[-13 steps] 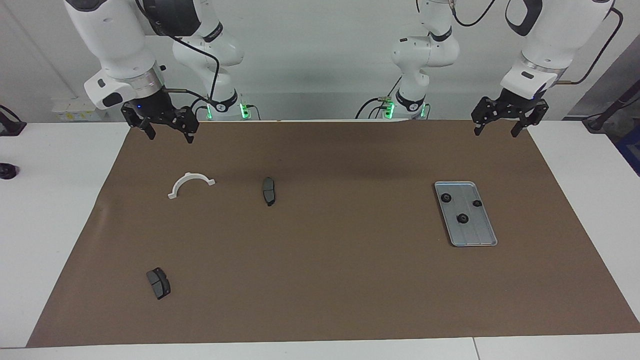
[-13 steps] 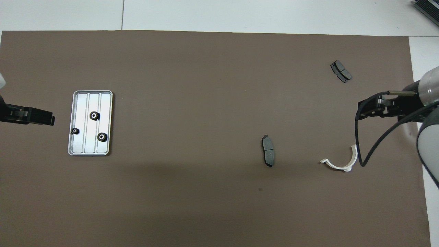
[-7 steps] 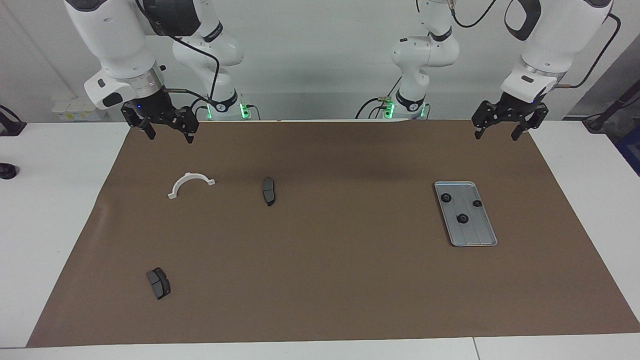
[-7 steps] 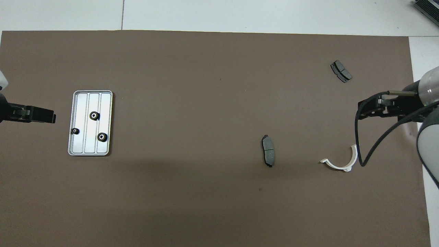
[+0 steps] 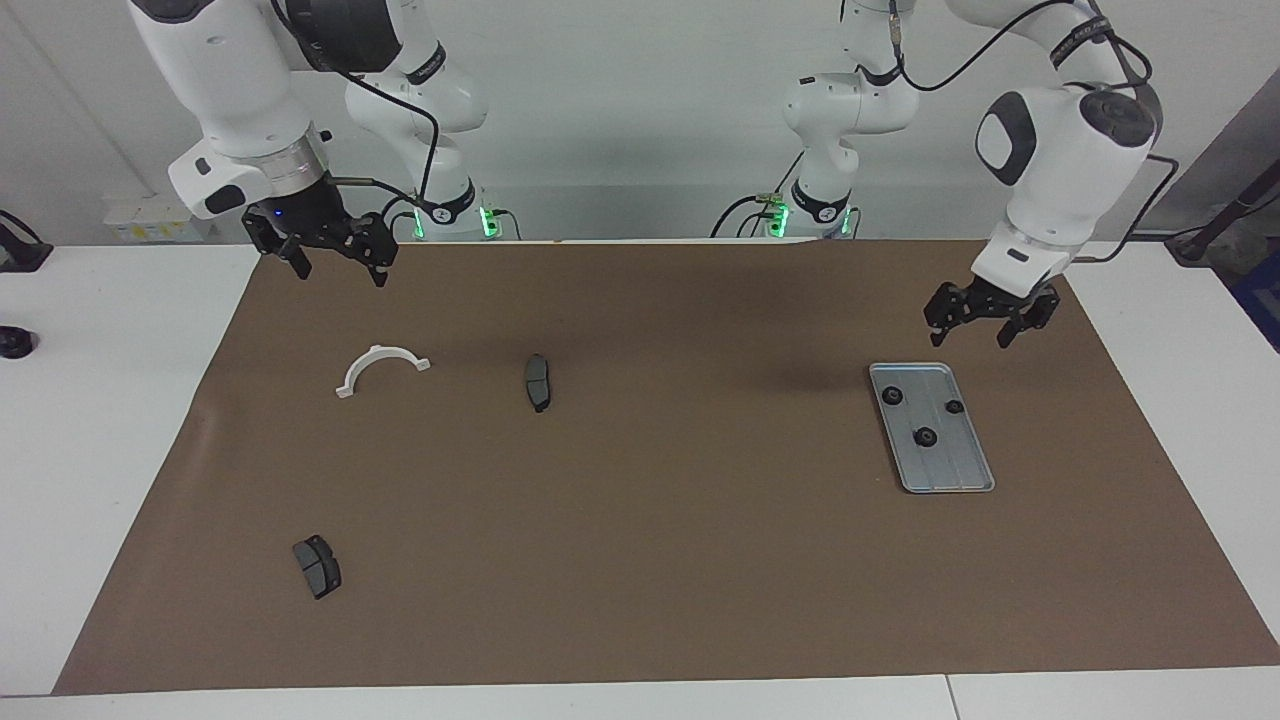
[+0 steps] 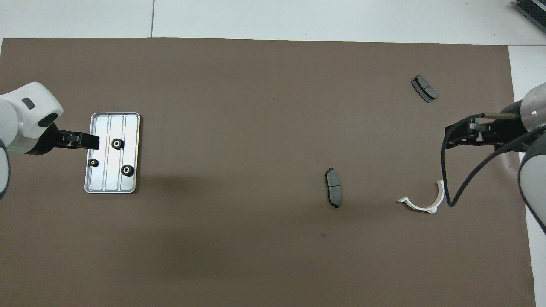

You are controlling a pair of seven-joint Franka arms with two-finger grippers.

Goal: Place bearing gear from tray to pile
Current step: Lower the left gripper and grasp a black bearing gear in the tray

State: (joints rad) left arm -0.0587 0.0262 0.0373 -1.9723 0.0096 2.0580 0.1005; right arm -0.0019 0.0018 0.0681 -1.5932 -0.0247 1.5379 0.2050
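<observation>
The silver-grey ridged tray (image 5: 958,462) lies on the brown mat toward the left arm's end and also shows in the overhead view (image 6: 111,181). Three black bearing gears (image 5: 925,437) sit in it, apart from each other (image 6: 117,144). My left gripper (image 5: 968,335) is open and empty, in the air over the tray's rim (image 6: 91,142). The pile's parts are scattered toward the right arm's end: a white half-ring bracket (image 5: 380,352) and two dark brake pads (image 5: 538,381) (image 5: 317,566). My right gripper (image 5: 338,268) is open and waits raised over the mat near the bracket.
The brown mat (image 5: 640,560) covers most of the white table. In the overhead view the bracket (image 6: 426,208) lies under the right arm's hanging cable, with one pad (image 6: 333,187) beside it and the other pad (image 6: 424,88) farther from the robots.
My left gripper has come down and moved over the tray's rim. The right arm, the gears and the pile's parts have not moved.
</observation>
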